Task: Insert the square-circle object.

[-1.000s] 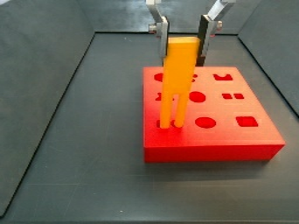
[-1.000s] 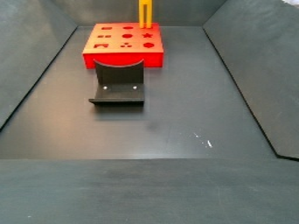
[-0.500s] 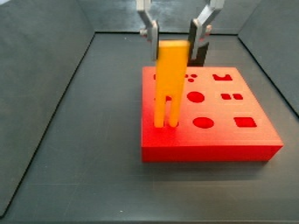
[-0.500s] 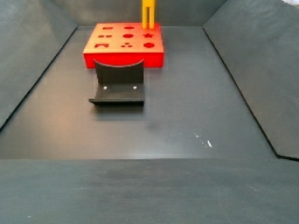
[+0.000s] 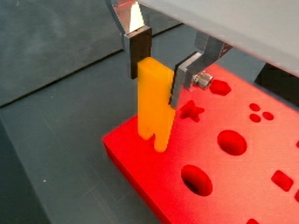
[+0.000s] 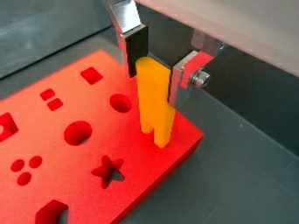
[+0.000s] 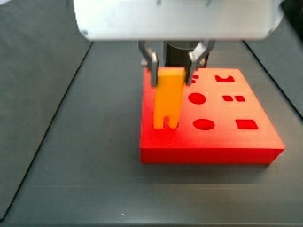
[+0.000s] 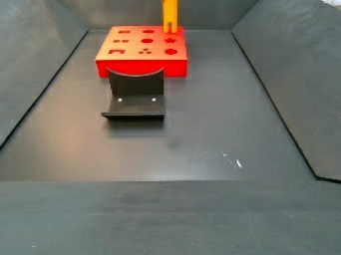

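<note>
A: Square-circle object [image 5: 155, 98] upright, prongs down at a corner of the red block [image 6: 70, 144], seemingly entering the holes. Not fully seated, though; most of the bar above the face.

B: End effector [image 5: 156, 63]?

A: Clenched on the bar's upper end, directly above the block. Pressing down remaining.

B: Obstacles?

A: None nearby. Fixture [image 8: 135, 95] on the tabletop [image 8: 173, 149], just beside the block.

Even, soft light throughout; the tool [image 7: 174, 60] body looks blurred, overexposed white.

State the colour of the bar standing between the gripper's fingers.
Orange-yellow square-circle object, clearest in a wrist view, between the gripper fingers.
</note>
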Controlling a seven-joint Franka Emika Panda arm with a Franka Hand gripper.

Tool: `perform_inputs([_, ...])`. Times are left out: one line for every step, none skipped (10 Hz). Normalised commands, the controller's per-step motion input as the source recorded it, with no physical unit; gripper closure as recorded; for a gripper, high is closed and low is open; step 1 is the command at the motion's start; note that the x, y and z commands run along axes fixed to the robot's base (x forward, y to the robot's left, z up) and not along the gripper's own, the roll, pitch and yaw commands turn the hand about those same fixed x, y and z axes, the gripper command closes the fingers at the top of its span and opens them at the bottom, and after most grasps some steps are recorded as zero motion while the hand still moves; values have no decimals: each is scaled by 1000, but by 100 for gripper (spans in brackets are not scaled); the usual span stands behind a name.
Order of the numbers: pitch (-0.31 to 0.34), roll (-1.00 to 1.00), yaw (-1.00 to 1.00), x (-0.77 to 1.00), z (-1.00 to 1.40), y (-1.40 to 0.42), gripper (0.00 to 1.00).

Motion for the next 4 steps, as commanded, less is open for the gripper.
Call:
perform_inputs([-73,50,0,-57,-1000,0,100])
perform_inputs([-76,44,0,-49,-1000,0,100])
perform_inputs([0,0,-71,189,-146,0,100])
perform_inputs([0,0,0,0,0,0,100])
